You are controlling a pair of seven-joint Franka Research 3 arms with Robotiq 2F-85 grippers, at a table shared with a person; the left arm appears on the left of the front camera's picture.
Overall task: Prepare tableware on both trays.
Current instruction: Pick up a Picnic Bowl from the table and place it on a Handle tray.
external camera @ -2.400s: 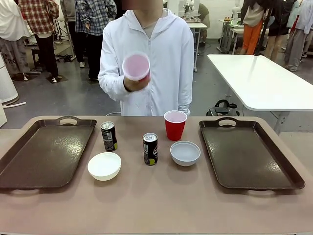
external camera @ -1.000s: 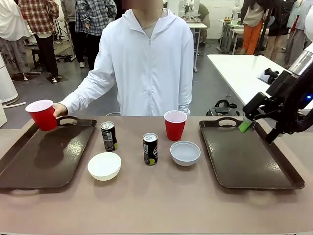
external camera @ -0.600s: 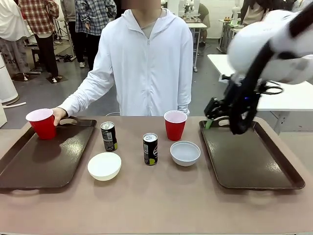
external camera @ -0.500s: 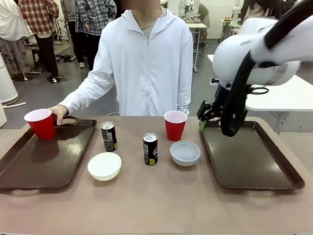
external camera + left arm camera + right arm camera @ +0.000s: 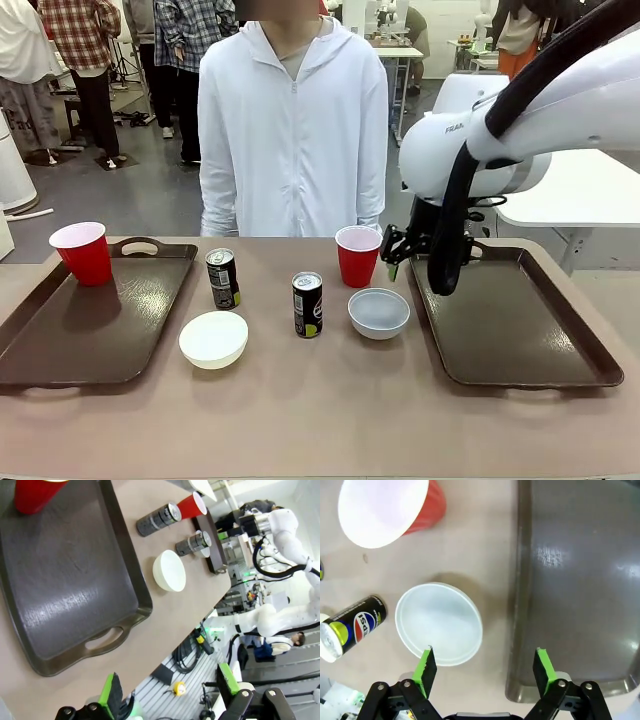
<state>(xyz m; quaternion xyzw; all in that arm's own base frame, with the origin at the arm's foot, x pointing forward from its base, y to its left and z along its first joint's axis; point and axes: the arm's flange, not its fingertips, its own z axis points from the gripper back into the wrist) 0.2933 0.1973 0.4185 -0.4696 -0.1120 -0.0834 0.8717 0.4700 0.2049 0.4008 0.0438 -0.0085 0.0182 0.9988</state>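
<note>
One red cup (image 5: 84,252) stands in the far left corner of the left tray (image 5: 100,330), with no hand on it. Between the trays are two black cans (image 5: 222,278) (image 5: 307,304), a white bowl (image 5: 213,338), a second red cup (image 5: 358,255) and a pale grey-blue bowl (image 5: 379,312). The right tray (image 5: 510,320) holds nothing. My right gripper (image 5: 393,262) hovers open just right of the second red cup. In the right wrist view the right gripper (image 5: 485,667) spans the grey-blue bowl (image 5: 439,623) and the tray's rim (image 5: 520,605). My left gripper (image 5: 170,690) is open, high off the left tray (image 5: 65,580).
A person in a white hooded jacket (image 5: 293,130) stands at the table's far edge with arms down. The right arm's white body (image 5: 500,130) hangs over the right tray's far end. Bare table runs along the near edge (image 5: 320,420).
The person let go of the red cup on the left tray and drew the hand back. My right arm swung left from over the right tray to beside the second red cup.
</note>
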